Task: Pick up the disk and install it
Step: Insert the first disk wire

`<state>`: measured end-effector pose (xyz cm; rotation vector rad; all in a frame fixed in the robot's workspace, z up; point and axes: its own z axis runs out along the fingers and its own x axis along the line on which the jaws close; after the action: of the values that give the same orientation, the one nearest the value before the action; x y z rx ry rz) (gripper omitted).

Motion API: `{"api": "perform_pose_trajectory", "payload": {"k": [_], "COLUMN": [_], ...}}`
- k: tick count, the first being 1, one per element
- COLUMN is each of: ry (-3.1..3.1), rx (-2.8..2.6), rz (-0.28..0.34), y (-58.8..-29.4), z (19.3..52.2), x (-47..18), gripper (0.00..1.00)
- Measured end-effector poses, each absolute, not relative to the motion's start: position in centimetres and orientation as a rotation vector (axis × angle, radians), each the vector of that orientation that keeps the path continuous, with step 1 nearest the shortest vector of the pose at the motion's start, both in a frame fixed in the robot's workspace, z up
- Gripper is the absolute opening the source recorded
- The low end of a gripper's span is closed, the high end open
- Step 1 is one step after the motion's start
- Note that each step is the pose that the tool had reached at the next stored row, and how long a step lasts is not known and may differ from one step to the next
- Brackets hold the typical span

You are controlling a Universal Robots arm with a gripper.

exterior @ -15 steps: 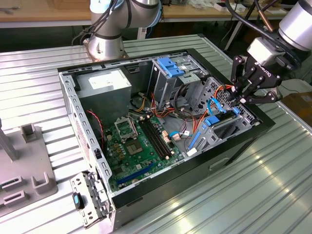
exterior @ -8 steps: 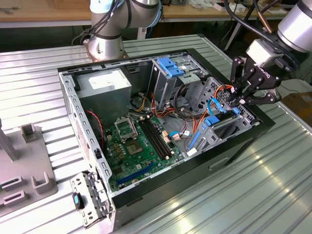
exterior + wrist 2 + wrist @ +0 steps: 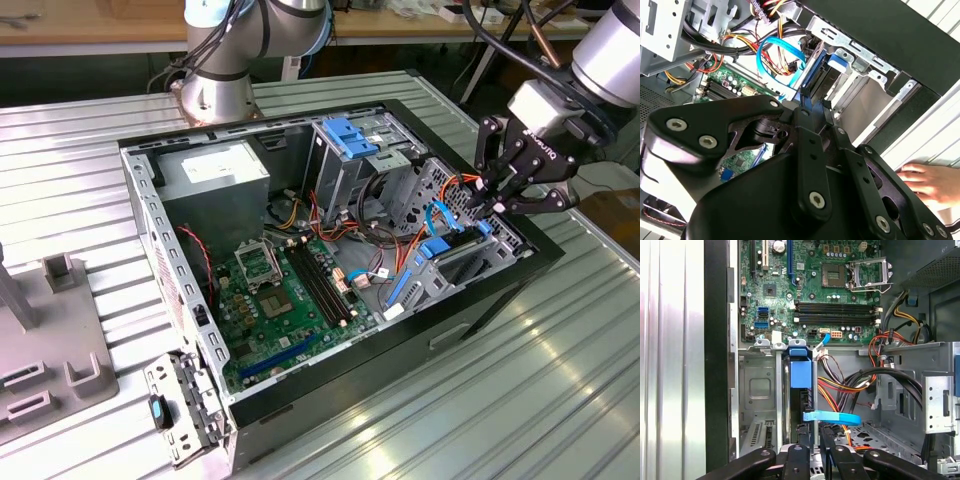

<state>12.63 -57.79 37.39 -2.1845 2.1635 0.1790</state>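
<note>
Gripper (image 3: 492, 200) at the rim of the open computer case (image 3: 500, 300), on the exterior view's right, fingers drawn narrow and apparently pinching the disk (image 3: 436, 250). Disk standing on edge in the drive bay (image 3: 757, 390) against that case wall, blue frame uppermost, not lying flat. Reads as the install step, pickup done, drive partly down in its slot. Seating it probably calls for a straight push along the bay rails, kept clear of the loose blue cable (image 3: 832, 416) draped just beside. From the first wrist view: disk (image 3: 801, 375) lined up between metal rails, motherboard (image 3: 810, 295) beyond. From the second wrist view: fingertips closing on the blue edge (image 3: 815, 75), plus a person's hand (image 3: 927, 182) resting outside the case.
</note>
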Motion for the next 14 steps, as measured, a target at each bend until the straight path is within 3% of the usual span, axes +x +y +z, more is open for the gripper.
{"api": "perform_pose_trajectory", "payload": {"k": [14], "ry": [2.164], "rx": [-2.184], "rz": [0.179], "y": [-57.79], "z": [37.29], "x": [12.89], "gripper": [0.24]}}
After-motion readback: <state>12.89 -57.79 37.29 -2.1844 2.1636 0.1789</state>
